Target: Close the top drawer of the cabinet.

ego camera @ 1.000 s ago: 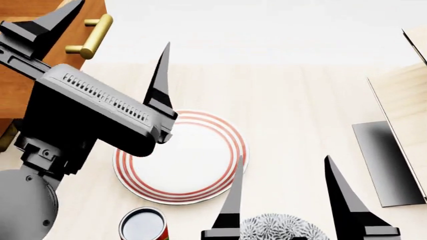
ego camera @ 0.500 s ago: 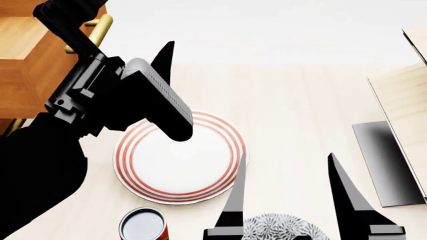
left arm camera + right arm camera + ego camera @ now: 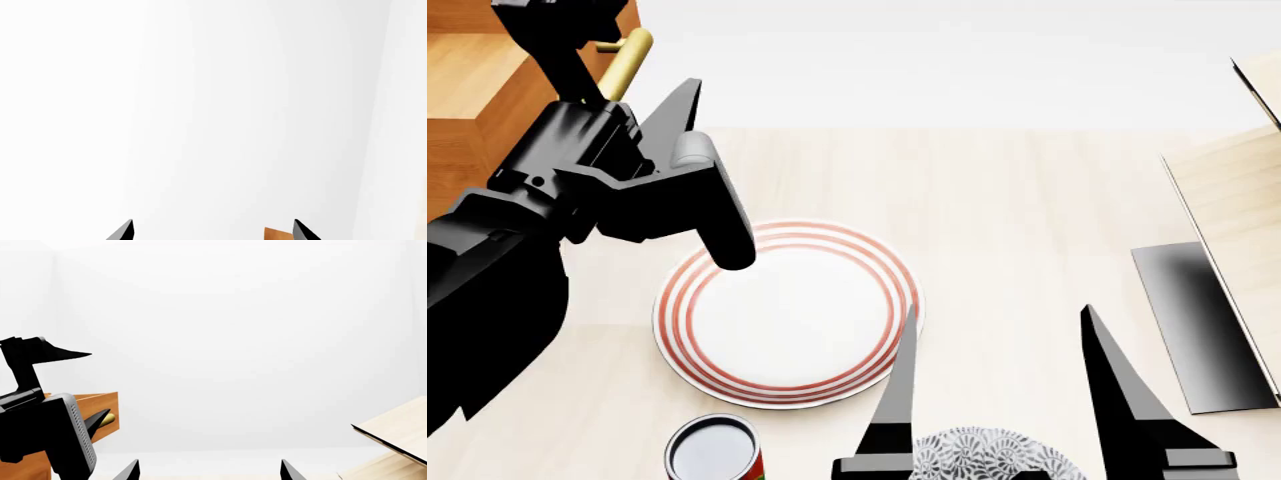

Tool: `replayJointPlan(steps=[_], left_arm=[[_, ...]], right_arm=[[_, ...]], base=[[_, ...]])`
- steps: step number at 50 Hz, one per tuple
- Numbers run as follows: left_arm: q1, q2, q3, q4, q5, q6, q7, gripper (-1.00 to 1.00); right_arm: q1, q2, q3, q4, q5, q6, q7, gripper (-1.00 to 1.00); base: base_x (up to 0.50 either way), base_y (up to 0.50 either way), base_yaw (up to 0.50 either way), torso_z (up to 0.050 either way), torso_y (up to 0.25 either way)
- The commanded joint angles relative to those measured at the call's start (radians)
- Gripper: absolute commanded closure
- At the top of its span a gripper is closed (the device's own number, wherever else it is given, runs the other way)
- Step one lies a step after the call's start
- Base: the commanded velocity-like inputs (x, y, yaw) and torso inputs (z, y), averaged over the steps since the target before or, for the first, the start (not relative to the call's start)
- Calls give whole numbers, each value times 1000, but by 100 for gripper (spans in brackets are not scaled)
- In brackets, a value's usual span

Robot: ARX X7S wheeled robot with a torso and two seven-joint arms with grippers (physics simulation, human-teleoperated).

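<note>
The left hand (image 3: 627, 75) is raised at the drawer (image 3: 507, 110), in the far-left part of the head view. One black finger (image 3: 674, 110) points up beside the brass handle (image 3: 625, 62), and the other reaches over the drawer's front edge; the two stand well apart with nothing gripped between them. Whether either finger touches the handle or the wood cannot be told from here. In the left wrist view only the two fingertips (image 3: 123, 231) show, spread wide against a white wall, with a sliver of orange wood (image 3: 277, 234) between them.

The drawer sticks out from the cabinet (image 3: 447, 170), its open box and flat front visible at the head view's upper left. The right wrist view shows the same drawer front (image 3: 97, 415) jutting out, with the left arm in front of it.

The right hand (image 3: 1001, 390) hovers low over the desk (image 3: 1028, 200), its fingers spread and empty, above a patterned object (image 3: 988, 455).

Just below the left arm lies a white plate (image 3: 787, 310) with red rings. A can (image 3: 711, 448) stands near the plate's near edge. A pale slanted structure (image 3: 1241, 210) with a dark base sits at far right.
</note>
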Motion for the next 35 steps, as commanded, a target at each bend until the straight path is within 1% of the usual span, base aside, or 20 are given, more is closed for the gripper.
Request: replayJointPlan(steps=[1, 11, 15, 21, 23, 35], left_arm=[[17, 6, 55, -82, 42, 5, 16, -100], [54, 11, 76, -127, 52, 12, 13, -100], [56, 3, 80, -116, 54, 0, 14, -100], [75, 4, 82, -158, 56, 18, 8, -100], [71, -2, 101, -154, 73, 3, 11, -100], [88, -26, 85, -186, 61, 1, 1, -100]], right_arm=[[5, 13, -7, 2, 14, -8, 16, -100], [6, 26, -14, 5, 21, -17, 29, -100], [7, 30, -20, 9, 22, -22, 32, -100], [7, 36, -27, 16, 23, -30, 36, -100], [8, 38, -30, 13, 25, -28, 40, -100], [12, 47, -45, 17, 28, -33, 52, -100]], base=[[0, 0, 0, 0, 0], [0, 0, 0, 0, 0], [0, 0, 0, 0, 0], [0, 0, 0, 0, 0], [0, 0, 0, 0, 0], [0, 0, 0, 0, 1]])
